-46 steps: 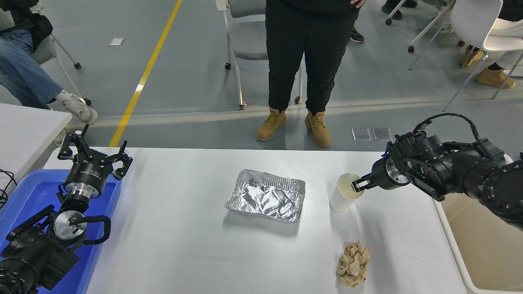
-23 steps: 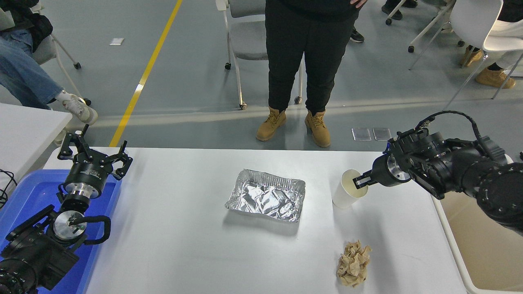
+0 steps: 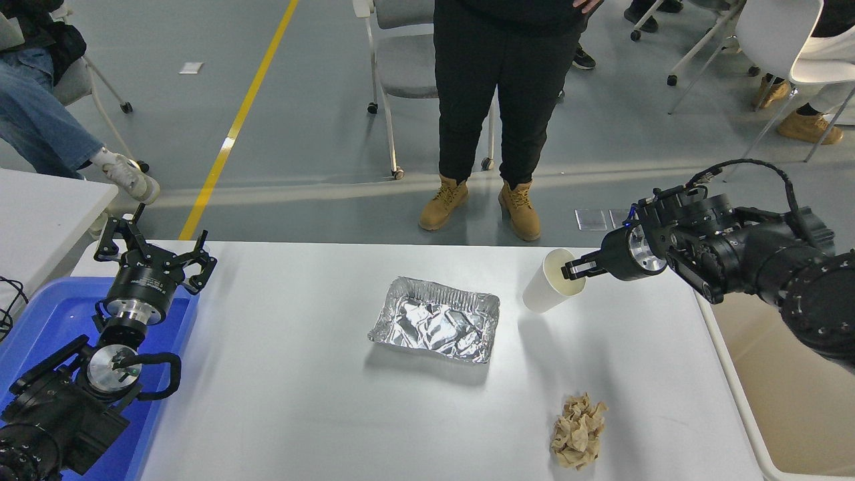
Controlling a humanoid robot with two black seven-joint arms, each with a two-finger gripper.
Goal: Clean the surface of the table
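The table (image 3: 320,401) is the biggest thing here, filling the bottom half of the view from about 8 o'clock round to 4 o'clock. Its top is smooth, flat and plain white, with rounded corners, and it looks dry, with no spills that show. It is not tidy yet, because bits of rubbish sit on it. The beige tub (image 3: 795,401) stands just past the table's edge at 4 o'clock, likely there so rubbish can be dropped in. The blue bin (image 3: 40,321) waits at 8 o'clock, and the left gripper (image 3: 155,248) is parked above it with its fingers spread wide and holding nothing. The foil tray (image 3: 435,319) lies flat near the middle. The paper cup (image 3: 549,289) is between 3 and 4 o'clock, tipped over to one side and lifted, since the right gripper (image 3: 576,270) has pinched its rim, one finger inside and one outside, probably so it can be carried off. The crumpled brown paper (image 3: 578,430) rests at 5 o'clock. A person (image 3: 507,87) stands at 12 o'clock.
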